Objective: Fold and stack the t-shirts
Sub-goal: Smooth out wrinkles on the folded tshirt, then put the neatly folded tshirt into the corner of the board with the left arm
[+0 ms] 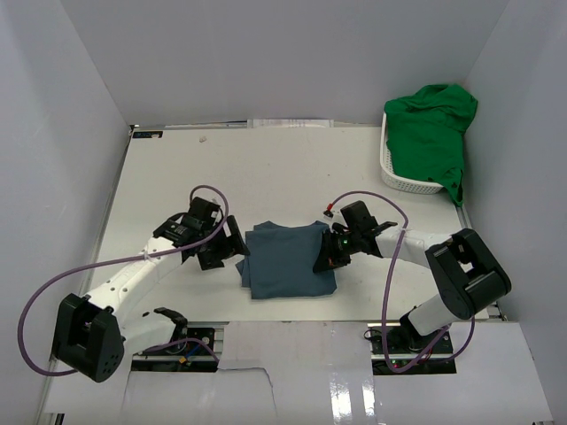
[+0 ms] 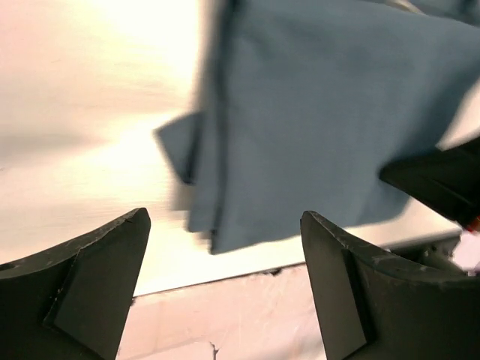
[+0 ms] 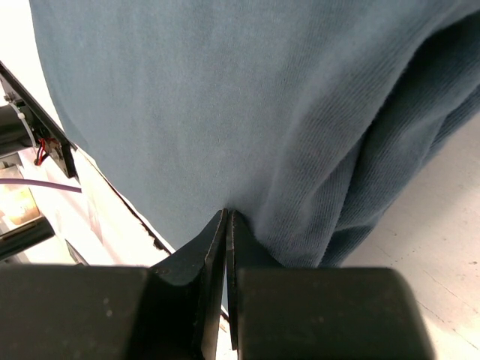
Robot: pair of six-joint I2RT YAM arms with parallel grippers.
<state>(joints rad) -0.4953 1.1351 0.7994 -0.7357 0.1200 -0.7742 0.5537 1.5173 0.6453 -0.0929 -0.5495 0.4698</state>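
The dark slate-blue t-shirt (image 1: 288, 258) lies folded into a rough square in the middle of the table. My left gripper (image 1: 232, 249) hovers at its left edge with its jaws wide open and nothing between them (image 2: 225, 217); the shirt's folded corner (image 2: 315, 120) lies just beyond the fingers. My right gripper (image 1: 326, 257) is at the shirt's right edge, shut, its tips (image 3: 226, 212) pinching the blue cloth (image 3: 225, 97), which puckers there. The bright green t-shirt (image 1: 430, 128) sits crumpled in the basket at the far right.
The white lattice basket (image 1: 403, 181) stands at the back right corner against the wall. White walls enclose the table on three sides. Purple cables loop from both arms. The table's near edge (image 2: 225, 289) runs just below the blue shirt.
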